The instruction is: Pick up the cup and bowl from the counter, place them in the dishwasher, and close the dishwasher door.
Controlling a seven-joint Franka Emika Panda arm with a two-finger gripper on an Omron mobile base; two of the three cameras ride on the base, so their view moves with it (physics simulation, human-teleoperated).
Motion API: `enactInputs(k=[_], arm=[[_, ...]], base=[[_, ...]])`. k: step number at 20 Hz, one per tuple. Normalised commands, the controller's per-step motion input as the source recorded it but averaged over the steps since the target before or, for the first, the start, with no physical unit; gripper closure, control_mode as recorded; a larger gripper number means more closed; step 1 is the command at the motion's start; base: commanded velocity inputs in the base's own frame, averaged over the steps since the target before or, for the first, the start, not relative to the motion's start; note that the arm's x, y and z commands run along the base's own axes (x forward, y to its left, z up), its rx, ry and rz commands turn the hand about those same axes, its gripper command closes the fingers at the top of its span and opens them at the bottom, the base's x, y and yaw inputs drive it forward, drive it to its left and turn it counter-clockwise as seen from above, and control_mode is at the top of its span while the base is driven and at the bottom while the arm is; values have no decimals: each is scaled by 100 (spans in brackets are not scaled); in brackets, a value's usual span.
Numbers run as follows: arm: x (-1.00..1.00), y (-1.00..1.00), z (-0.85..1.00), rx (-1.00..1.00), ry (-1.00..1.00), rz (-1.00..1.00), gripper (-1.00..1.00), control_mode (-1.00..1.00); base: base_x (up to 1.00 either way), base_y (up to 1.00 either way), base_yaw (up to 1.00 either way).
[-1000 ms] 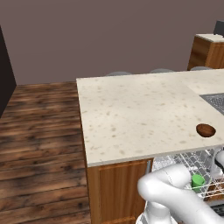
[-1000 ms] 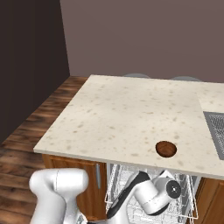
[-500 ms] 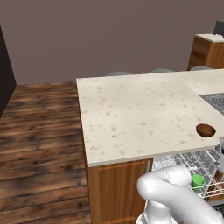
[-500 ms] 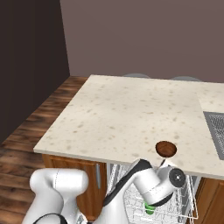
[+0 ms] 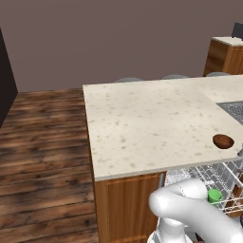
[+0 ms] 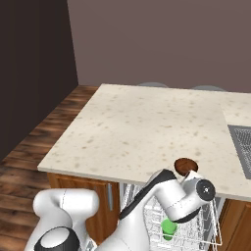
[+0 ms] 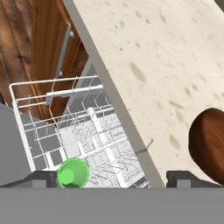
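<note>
Dark wood floor [image 5: 42, 137] beside a wooden cabinet.

green cup [image 7: 73, 173] upright in the dishwasher [image 7: 52, 118] rack; reddish-brown bowl [image 5: 223, 141] near the counter's [image 5: 152, 123] front edge.

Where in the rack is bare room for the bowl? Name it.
Free: white wire rack up from the cup, toward the cabinet handle. Crowded: the corner holding the cup. The bowl sits at the counter edge.

Glossy white rounded arm [image 6: 162, 196] segments – dark joints, black strip – grey disc cap.
</note>
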Motion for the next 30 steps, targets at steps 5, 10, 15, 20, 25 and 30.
enactInputs(k=[5,10,15,20,25,30], arm=[[14,-14,39,-5,0,0,-100,-100],[14,-9,44,-6,0,0,-100,-100],[15,-1,27,-4,0,0,-100,-100],[12,0,1,0,0,2,-100,-100],[26,0,0,0,0,8,-100,-100],[24,0,-16,-2,0,8,-100,-100]], base=[[0,0,0],[0,0,0],[0,0,0],[0,0,0],[0,0,0],[0,0,0]])
